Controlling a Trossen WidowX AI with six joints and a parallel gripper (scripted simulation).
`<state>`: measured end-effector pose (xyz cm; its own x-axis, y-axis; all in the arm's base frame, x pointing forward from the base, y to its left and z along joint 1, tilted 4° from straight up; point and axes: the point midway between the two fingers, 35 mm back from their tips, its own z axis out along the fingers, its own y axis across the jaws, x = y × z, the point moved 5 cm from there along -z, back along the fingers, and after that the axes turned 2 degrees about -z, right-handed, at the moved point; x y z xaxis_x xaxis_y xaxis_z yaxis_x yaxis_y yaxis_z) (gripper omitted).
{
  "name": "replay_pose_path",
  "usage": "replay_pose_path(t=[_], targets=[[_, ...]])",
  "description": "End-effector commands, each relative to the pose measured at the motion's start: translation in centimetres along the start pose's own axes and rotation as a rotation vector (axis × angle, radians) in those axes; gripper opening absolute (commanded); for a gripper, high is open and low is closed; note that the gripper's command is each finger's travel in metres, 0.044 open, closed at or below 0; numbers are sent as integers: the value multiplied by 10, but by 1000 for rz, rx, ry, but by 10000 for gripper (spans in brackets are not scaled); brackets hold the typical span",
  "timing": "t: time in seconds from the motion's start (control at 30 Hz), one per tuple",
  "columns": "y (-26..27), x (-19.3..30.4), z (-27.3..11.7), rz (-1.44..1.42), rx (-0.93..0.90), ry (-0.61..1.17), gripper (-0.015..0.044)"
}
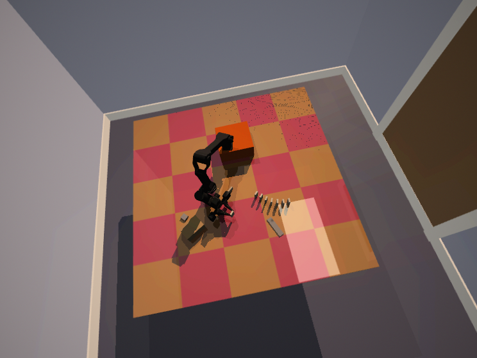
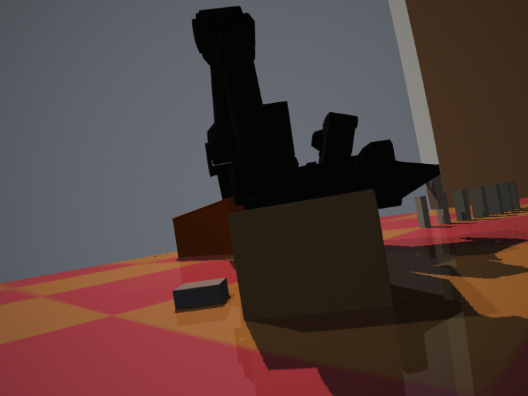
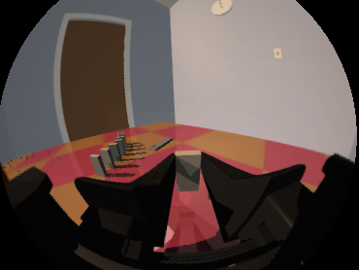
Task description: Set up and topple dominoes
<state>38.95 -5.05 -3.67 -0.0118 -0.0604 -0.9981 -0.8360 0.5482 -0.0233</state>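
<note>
Several thin grey dominoes [image 1: 265, 200] [image 2: 461, 204] [image 3: 99, 165] stand upright in a slightly curved row. My gripper [image 1: 231, 212] [image 2: 436, 172] [image 3: 187, 155] is shut on a grey domino [image 2: 433, 196] [image 3: 188, 176], which hangs upright below the fingertips. In the top view the gripper is left of the row's left end. In the exterior view the held domino overlaps the near end of the row, and its bottom edge is hard to make out. In the wrist view the row stands left of the held domino, with a gap between them.
A flat grey bar [image 1: 275, 227] [image 3: 161, 144] lies beside the row. A small grey block [image 1: 184, 217] [image 2: 200, 294] lies left of the arm. A brown box [image 1: 197, 233] [image 2: 311, 260] stands beneath the arm. The arm's base is at an orange box [image 1: 240, 135] [image 2: 202, 236].
</note>
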Motion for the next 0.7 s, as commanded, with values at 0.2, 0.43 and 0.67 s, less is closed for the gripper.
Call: replay_pose_path(t=[0.2, 0.43, 0.67], targets=[[4, 29, 0, -13, -3, -2, 107], [4, 29, 0, -13, -3, -2, 107], [4, 29, 0, -13, -3, -2, 238]])
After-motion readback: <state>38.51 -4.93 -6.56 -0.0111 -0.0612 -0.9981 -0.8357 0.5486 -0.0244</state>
